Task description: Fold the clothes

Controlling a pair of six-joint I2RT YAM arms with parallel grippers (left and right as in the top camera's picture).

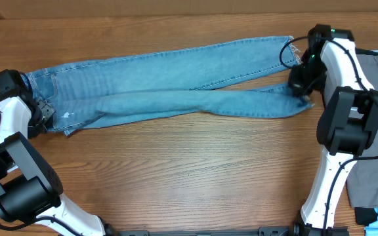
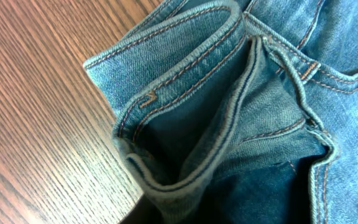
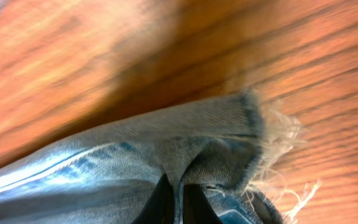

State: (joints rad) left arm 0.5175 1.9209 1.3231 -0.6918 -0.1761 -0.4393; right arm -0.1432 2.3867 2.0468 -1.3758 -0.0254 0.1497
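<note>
My right end effector (image 3: 178, 202) is pinched shut on the jeans' (image 1: 176, 78) frayed hem (image 3: 253, 124). My left end effector (image 1: 42, 113) is closed on their waistband (image 2: 185, 93). The jeans lie stretched between them on the desk (image 1: 189, 170).

Robot lab: wooden table (image 1: 189, 170) flanked by 2 arms (image 1: 346, 124)

surface: wooden table (image 1: 176, 170) | on it: light blue jeans (image 1: 163, 69) laid lengthwise | right edge: grey trousers (image 1: 373, 177)
</note>
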